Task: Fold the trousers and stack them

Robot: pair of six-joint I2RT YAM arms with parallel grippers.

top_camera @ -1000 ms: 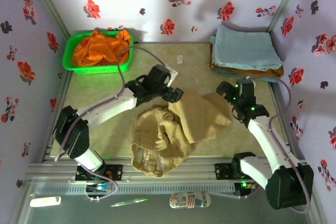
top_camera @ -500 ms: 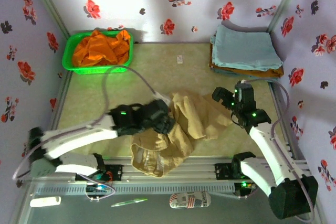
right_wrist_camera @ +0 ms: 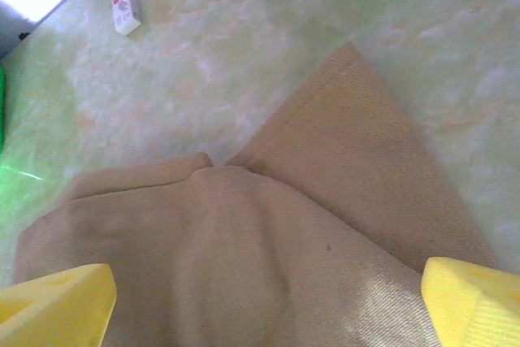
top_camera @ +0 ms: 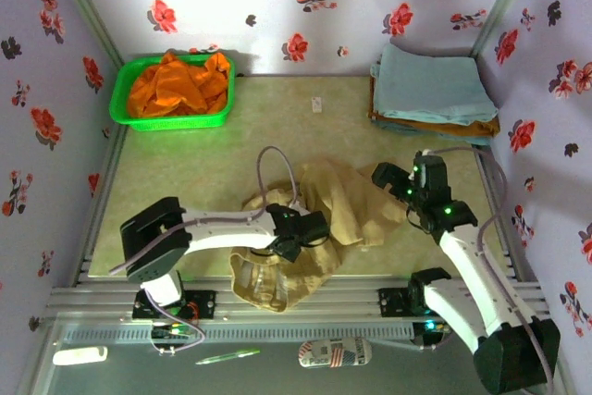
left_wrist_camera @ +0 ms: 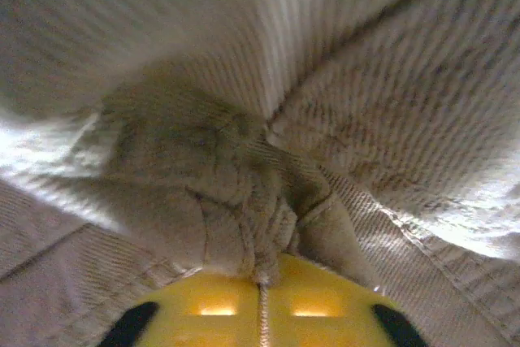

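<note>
Table [top_camera: 185, 164]: pale green marbled top, boxed in by flowered walls [top_camera: 305, 6], with a metal rail [top_camera: 324, 295] along its near edge.
Near ledge: a green pen [top_camera: 227, 356] lies in front of the rail.
Trousers [top_camera: 347, 210]: a crumpled tan heap at the near middle of the table. The bunched end reaches the near edge, and one leg spreads to the right and farther back.
Left gripper [top_camera: 310, 228]: you find it low over the middle of the heap, clenched on a bunched ridge of the trousers. In your left wrist view the pinched fold rises straight out of the yellow fingers [left_wrist_camera: 203, 314].
Right gripper [top_camera: 393, 182]: jaws spread wide, grasping nothing. It sits over the right edge of the trouser leg. Your right wrist view shows flat tan cloth between the two yellow fingertips [right_wrist_camera: 57, 302] and a corner of the leg pointing away onto bare table. The tips are held clear above the cloth.
White tag [top_camera: 317, 104]: small, lying on the table beyond the trousers and apart from them.
Basket [top_camera: 120, 108]: green, in the far left corner, holding an orange garment [top_camera: 176, 85].
Folded stack [top_camera: 430, 90]: pale blue cloth on top, in the far right corner, well apart from the trousers.
</note>
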